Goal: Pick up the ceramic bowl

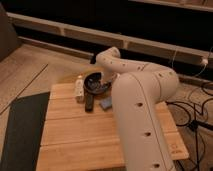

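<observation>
The ceramic bowl [94, 83] is small, round and glossy black, resting near the far edge of the wooden table [85, 130]. My gripper [105, 85] is at the bowl's right rim, at the end of the white arm [140, 100] that curves over from the right. The wrist hides much of the gripper. The bowl is not lifted.
A small white cup or bottle [79, 88] stands just left of the bowl. A flat black bar [89, 102] lies in front of it. A small blue object [106, 103] lies by the arm. A dark mat [20, 127] covers the floor left of the table.
</observation>
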Action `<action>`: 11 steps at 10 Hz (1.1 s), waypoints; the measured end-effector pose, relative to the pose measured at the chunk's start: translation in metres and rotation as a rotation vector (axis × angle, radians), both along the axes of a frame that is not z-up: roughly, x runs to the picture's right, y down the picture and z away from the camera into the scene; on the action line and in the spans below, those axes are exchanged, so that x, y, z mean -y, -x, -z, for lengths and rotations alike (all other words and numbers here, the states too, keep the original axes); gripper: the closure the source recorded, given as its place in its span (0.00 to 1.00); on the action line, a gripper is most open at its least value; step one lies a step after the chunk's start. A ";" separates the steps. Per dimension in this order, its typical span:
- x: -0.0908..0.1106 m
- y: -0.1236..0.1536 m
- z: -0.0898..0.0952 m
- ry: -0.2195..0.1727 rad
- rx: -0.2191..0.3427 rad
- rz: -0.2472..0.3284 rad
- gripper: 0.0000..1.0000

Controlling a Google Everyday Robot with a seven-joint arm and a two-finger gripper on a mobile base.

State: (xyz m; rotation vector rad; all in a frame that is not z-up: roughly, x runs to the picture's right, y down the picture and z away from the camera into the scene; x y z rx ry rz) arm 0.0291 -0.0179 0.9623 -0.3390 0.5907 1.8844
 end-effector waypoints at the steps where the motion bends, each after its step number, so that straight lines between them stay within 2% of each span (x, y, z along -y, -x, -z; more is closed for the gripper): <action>1: -0.002 0.005 -0.006 0.010 0.008 0.009 0.35; 4: -0.029 0.001 -0.028 0.083 0.024 0.024 0.37; 5: -0.040 -0.003 -0.034 0.109 0.027 0.027 0.46; 6: -0.044 -0.006 -0.039 0.119 0.028 0.027 0.57; 7: -0.043 -0.007 -0.042 0.121 0.030 0.029 0.66; 8: -0.038 -0.007 -0.045 0.112 0.033 0.036 0.80; 10: -0.029 -0.006 -0.046 0.092 0.039 0.042 0.98; 11: -0.021 -0.004 -0.044 0.076 0.045 0.046 1.00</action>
